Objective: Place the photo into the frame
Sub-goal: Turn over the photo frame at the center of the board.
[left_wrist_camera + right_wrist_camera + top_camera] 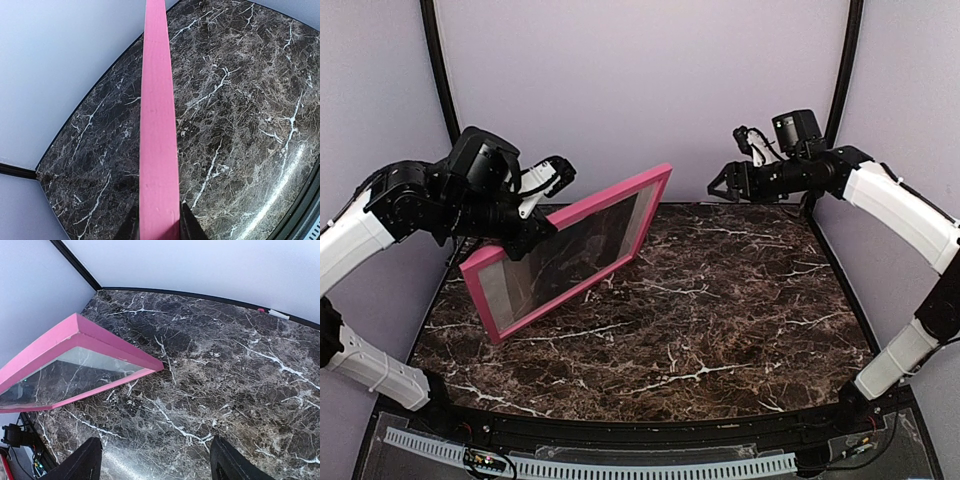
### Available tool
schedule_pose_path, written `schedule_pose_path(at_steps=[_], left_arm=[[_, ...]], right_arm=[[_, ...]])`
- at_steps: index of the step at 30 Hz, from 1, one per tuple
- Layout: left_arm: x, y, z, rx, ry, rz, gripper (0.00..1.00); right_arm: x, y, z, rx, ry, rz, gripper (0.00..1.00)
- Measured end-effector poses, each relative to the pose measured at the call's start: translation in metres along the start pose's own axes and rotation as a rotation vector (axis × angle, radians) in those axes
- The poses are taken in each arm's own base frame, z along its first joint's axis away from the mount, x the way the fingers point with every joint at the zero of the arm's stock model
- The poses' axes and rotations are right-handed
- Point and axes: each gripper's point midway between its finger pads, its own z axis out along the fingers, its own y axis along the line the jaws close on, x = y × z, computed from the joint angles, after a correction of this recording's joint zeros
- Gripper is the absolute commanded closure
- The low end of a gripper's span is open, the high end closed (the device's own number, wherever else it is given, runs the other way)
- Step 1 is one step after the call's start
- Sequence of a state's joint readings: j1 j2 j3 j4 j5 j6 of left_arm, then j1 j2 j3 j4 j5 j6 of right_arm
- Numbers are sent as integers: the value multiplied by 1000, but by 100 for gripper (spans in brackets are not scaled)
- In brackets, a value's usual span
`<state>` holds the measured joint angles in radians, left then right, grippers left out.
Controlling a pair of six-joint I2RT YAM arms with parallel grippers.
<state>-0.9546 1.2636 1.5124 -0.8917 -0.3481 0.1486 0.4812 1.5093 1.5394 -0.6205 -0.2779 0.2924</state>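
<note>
The frame (610, 200) is pink and large, and it is held tilted on edge over the left half of the marble table, with its lower edge near the tabletop. Inside its opening shows the photo (570, 250), dark with a pale border. My left gripper (532, 228) is shut on the frame's top rail. In the left wrist view, the pink rail (157, 125) runs between the fingers of the left gripper (159, 227). My right gripper (720, 185) is open and empty, high at the back right. In its own view, the right gripper (157, 465) looks at the frame's corner (75, 335).
The dark marble tabletop (720, 320) has a black raised rim and pale flat walls close behind it. A cable tray (590, 465) runs along the near edge.
</note>
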Motion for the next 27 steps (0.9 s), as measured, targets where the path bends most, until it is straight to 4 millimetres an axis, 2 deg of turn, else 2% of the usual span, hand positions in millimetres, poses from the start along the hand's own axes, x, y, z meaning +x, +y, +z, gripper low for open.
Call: schedule_pose_path(at_steps=[7,12,18,23,27], left_arm=[[-2,3,0,86,-11,-37,100],[-6,-7,-1,178,-37,-12,100],[-11,-18,0,285,-68,40,100],[-20,-23,7,343,-87,86,100],[-24,-24,10,372,-99,117,100]], right_arm=[[2,28,4,-81,4,-90,15],[-7,69,-3,-152,-28,-257,14],[-25,114,-26,-195,-95,-511,14],[-29,133,-37,-221,-102,-677,14],[-16,143,-32,-258,-38,-774,13]])
